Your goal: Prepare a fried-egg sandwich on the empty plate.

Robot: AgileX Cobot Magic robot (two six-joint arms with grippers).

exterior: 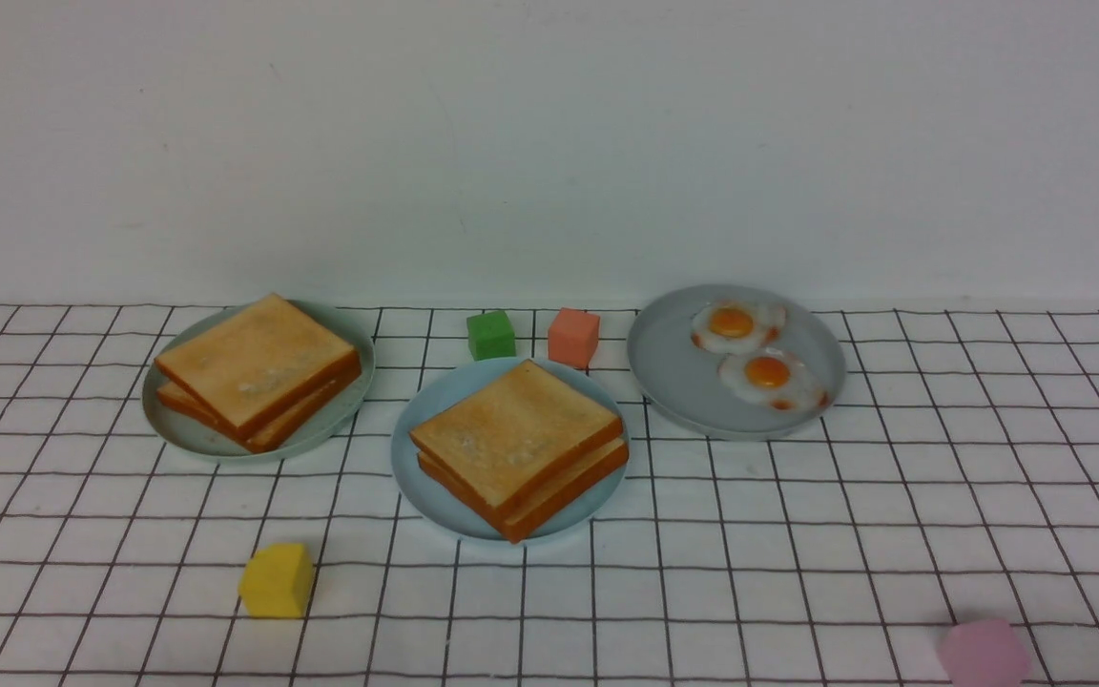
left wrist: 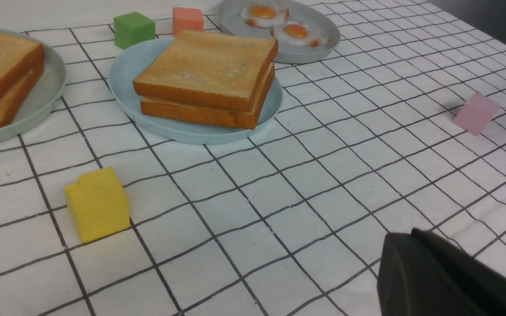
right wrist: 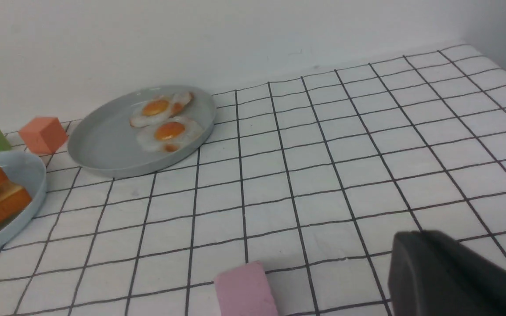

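The sky-blue plate [exterior: 416, 448] sits mid-table and carries two stacked toast slices [exterior: 516, 439]. No egg shows between the slices in any view. Two fried eggs [exterior: 767, 372] lie on the grey plate [exterior: 673, 372] to its right and further back. Neither arm appears in the front view. In the left wrist view my left gripper [left wrist: 404, 237] is shut and empty over bare cloth, well short of the blue plate [left wrist: 121, 83]. In the right wrist view my right gripper [right wrist: 415, 237] is shut and empty, far from the eggs [right wrist: 169, 131].
A pale grey-green plate [exterior: 177, 429] at the left holds two more toast slices [exterior: 259, 367]. A green cube [exterior: 490, 334] and a salmon cube [exterior: 573, 336] stand behind the blue plate. A yellow block [exterior: 277, 580] lies front left and a pink block [exterior: 984, 654] front right.
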